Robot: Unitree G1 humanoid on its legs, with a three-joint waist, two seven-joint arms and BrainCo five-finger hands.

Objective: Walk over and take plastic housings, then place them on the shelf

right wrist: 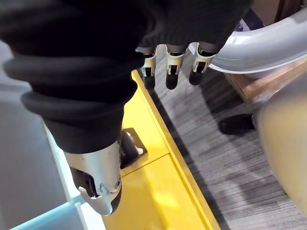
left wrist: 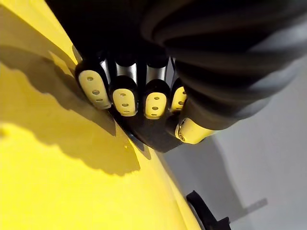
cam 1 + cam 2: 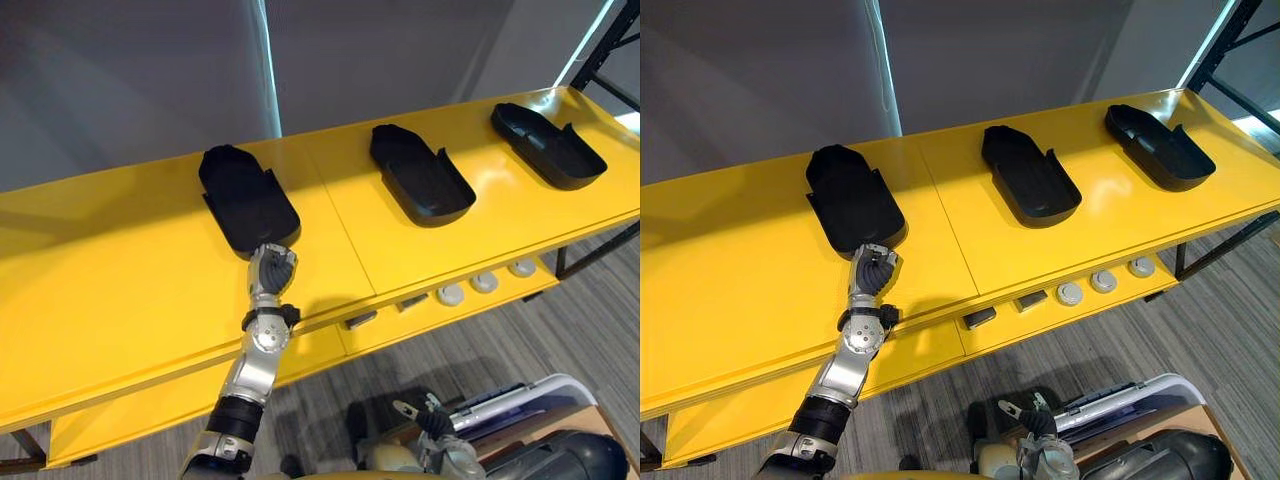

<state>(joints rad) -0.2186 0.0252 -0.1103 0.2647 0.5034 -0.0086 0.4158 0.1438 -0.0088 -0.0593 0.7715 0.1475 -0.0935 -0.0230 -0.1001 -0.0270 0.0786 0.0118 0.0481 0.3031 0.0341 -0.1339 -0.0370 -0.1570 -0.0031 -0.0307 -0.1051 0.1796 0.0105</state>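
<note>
Three black plastic housings lie in a row on the yellow shelf top [image 3: 120, 270]: a left housing [image 3: 245, 195], a middle housing [image 3: 420, 175] and a right housing [image 3: 545, 145]. My left hand [image 3: 272, 270] is at the near end of the left housing. Its fingers [image 2: 124, 96] curl over that end with the thumb [image 2: 192, 130] against the edge below. The housing rests flat on the shelf. My right hand [image 1: 172, 62] hangs low in front of the shelf, fingers relaxed and holding nothing.
A lower yellow shelf holds white round discs [image 3: 484, 282] and small grey parts [image 3: 362, 320]. A brown cardboard box of white and black plastic parts stands on the grey carpet at lower right. A black rack post [image 3: 600, 45] rises at the far right. A grey wall runs behind.
</note>
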